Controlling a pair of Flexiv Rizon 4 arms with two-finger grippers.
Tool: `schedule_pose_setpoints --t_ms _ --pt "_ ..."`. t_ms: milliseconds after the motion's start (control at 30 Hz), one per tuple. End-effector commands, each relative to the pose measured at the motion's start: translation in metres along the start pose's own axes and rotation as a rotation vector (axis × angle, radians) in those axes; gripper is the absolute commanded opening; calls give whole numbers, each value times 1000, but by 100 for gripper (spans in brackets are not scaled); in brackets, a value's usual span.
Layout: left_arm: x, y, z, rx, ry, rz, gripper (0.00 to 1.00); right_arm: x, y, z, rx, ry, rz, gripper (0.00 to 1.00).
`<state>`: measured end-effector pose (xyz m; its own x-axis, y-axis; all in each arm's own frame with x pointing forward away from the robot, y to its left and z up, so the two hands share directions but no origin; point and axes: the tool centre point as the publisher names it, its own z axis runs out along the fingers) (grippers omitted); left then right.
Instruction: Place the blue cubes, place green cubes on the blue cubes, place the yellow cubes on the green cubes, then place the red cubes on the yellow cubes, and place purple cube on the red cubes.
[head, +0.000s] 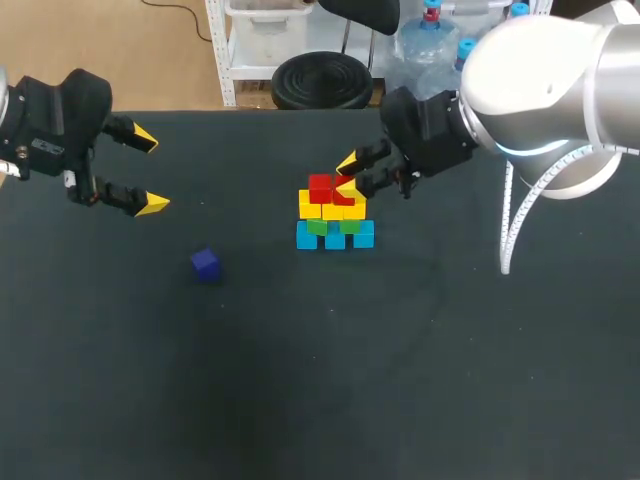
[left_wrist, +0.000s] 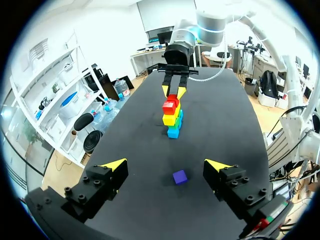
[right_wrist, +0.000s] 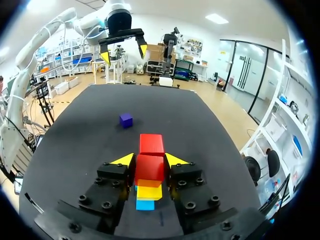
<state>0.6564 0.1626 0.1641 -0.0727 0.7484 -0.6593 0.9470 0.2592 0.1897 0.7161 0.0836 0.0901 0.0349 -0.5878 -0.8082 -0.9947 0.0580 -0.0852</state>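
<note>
1. Our right hand (right_wrist: 149, 160) is closed on a red cube (right_wrist: 149, 167), one finger against each side face, at the top of the stack in the middle of the table (head: 400, 350). The other red cube (right_wrist: 151, 144) sits just beside it in the same layer.
2. Beneath the reds come the yellow cubes (head: 325, 209), then the green cubes (head: 317, 227), then the blue cubes (head: 307, 237) on the table.
3. Our left hand (head: 148, 171) hangs at the far left, fingers spread wide, holding nothing.
4. The purple cube (head: 206, 264) lies alone on the table, left of the stack and nearer, well apart from it.
5. We judge the cubes light, rigid and smooth-faced, so a modest squeeze should hold one. We would take the purple cube by two opposite flat faces, fingers square to them, never across corners.
6. The stack looks loose, so we expect a sideways nudge to topple it. The purple cube probably needs a gentle release astride both reds.
</note>
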Motion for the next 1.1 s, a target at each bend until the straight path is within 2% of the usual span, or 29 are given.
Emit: schedule_pose_setpoints --t_ms 33,400,767,800,833,933,1000,1067,1100 --pt "2 0 0 -2 -9 4 100 0 -2 1 -4 -3 -2 31" --pt "2 0 0 -2 -9 4 100 -2 -3 2 -10 -7 -7 30" --pt "2 0 0 -2 -9 4 100 -2 -3 3 -12 -7 -6 36" --pt "2 0 0 -2 -9 4 100 -2 -3 2 -12 -6 -5 42" --pt "2 0 0 -2 -9 4 100 -2 -2 2 -13 -6 -5 45" --pt "2 0 0 -2 -9 4 100 -3 -1 -2 -12 -6 -5 44" --pt "2 0 0 -2 -9 4 100 -5 0 -6 -10 -7 -6 49" --pt "2 0 0 -2 -9 4 100 -5 1 -12 -5 -11 -7 78" --pt "2 0 0 -2 -9 4 100 -6 2 -15 -2 -13 -7 82"
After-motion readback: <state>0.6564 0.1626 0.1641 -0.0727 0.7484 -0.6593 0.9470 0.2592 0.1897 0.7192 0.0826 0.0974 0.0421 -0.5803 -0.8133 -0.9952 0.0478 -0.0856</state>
